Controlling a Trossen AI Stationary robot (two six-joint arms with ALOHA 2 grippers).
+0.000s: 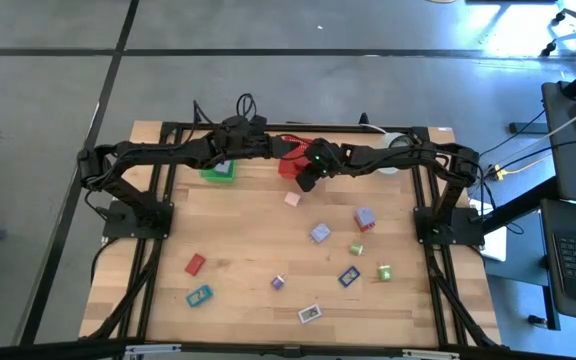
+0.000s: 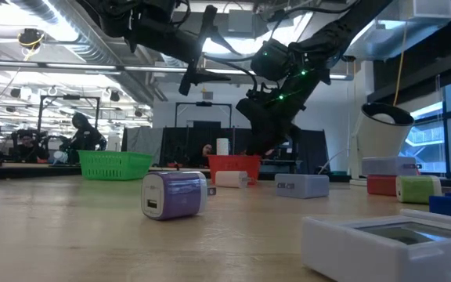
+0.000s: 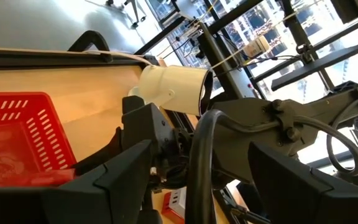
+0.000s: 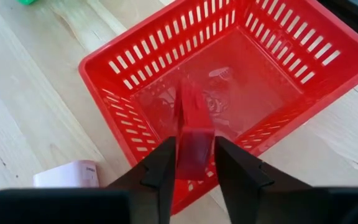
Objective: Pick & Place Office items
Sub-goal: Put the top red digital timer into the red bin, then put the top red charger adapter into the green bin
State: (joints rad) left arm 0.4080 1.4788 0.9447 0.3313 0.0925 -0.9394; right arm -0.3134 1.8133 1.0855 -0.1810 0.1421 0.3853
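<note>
At the far edge of the bench [image 1: 238, 225], both arms meet over the baskets. The red basket [image 4: 229, 68] sits mid-edge, the green basket [image 1: 218, 171] to its left. The right end effector [image 4: 192, 163] hangs above the red basket's near rim, letting go of a red flat piece [image 4: 194, 140]. The left end effector [image 3: 197, 180] waits beside it, fingers apart. Small office items [image 1: 319, 233] lie scattered, well apart, across the open near half.
</note>
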